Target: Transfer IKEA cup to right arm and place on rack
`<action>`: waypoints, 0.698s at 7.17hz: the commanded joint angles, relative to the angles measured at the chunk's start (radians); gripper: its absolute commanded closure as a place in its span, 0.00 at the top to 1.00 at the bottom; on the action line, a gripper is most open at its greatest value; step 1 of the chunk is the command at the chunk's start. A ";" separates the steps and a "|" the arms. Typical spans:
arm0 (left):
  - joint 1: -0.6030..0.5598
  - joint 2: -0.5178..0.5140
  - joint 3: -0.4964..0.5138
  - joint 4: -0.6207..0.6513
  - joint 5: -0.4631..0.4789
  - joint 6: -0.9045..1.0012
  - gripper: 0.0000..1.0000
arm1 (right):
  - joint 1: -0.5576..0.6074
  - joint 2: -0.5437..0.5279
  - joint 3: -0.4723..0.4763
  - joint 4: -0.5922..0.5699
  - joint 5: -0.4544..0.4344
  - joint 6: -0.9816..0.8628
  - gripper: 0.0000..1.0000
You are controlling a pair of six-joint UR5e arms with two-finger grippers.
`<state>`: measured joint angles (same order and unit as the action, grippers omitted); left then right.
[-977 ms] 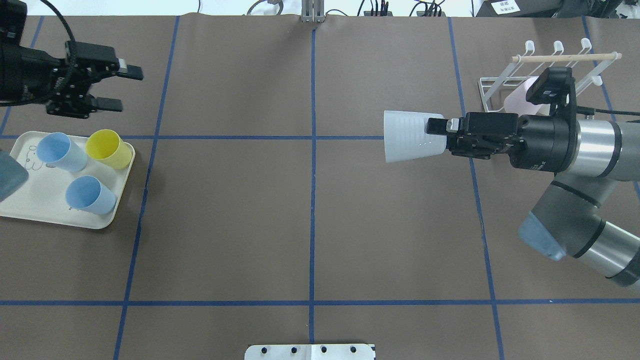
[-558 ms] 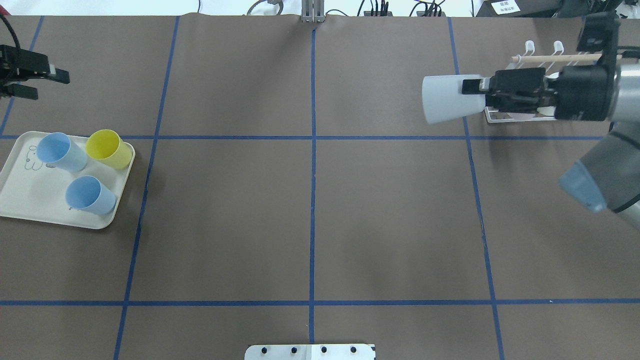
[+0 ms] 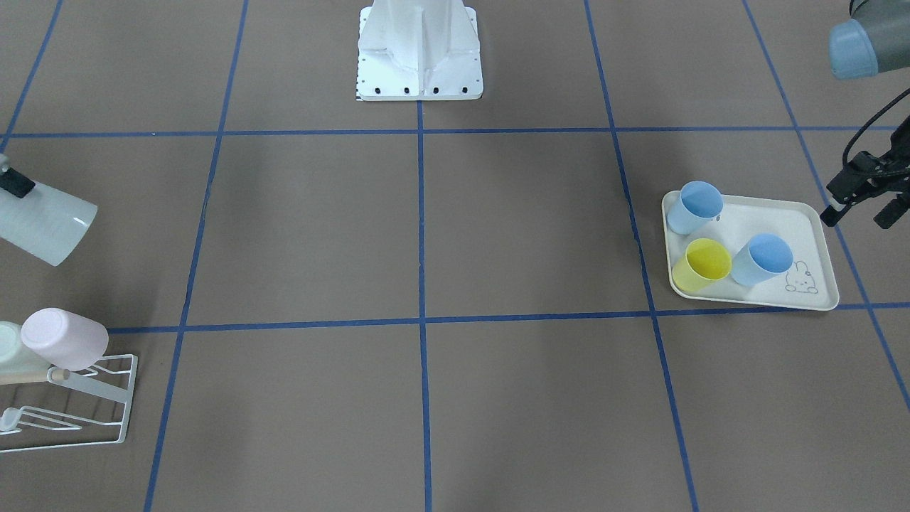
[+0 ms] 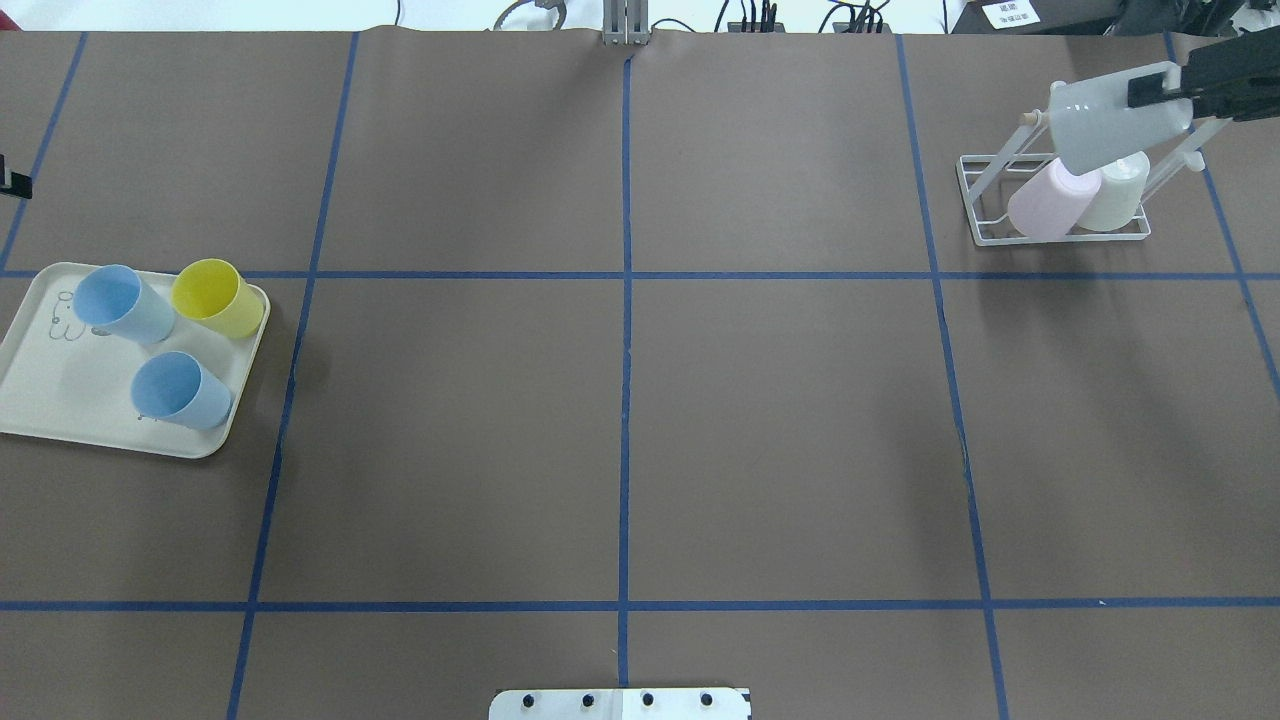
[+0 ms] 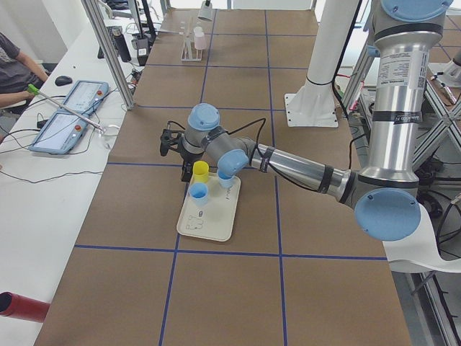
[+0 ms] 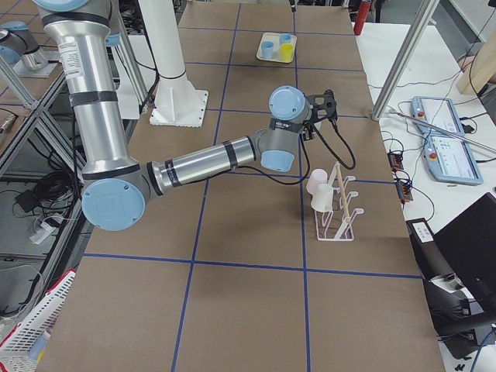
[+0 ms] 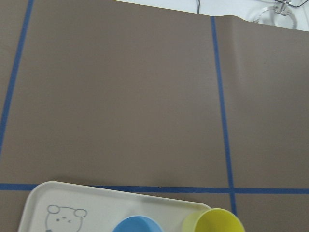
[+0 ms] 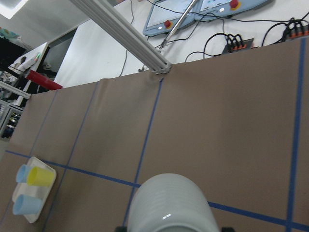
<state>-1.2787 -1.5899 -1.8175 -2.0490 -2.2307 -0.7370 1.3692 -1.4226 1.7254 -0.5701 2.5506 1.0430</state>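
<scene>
1. Right claw (image 4: 1160, 95) is clenched on the white cup (image 4: 1110, 128), high over the rack (image 4: 1000, 215) at the table's far right corner.
2. The cup's long axis is steeply tilted, mouth down and away from the claw, with the rack's prongs below.
3. Left claw (image 3: 857, 213) is spread and empty.

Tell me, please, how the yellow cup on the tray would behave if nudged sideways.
Probably light: the yellow cup looks empty and plastic. Its base looks narrower than its mouth, so it may tip rather than slide. A blue cup stands beside it on the tray and could get knocked.
</scene>
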 commanded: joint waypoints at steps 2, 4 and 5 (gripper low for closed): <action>0.004 0.011 0.006 0.030 0.013 0.027 1.00 | 0.119 -0.078 0.002 -0.355 -0.021 -0.612 0.11; 0.004 0.013 0.004 0.030 0.013 0.025 1.00 | 0.123 -0.073 0.005 -0.606 -0.142 -0.899 0.11; 0.004 0.013 0.004 0.029 0.013 0.024 1.00 | 0.123 -0.058 0.017 -0.758 -0.162 -0.967 0.11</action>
<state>-1.2749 -1.5777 -1.8127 -2.0192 -2.2182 -0.7116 1.4898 -1.4939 1.7319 -1.1416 2.4311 0.2061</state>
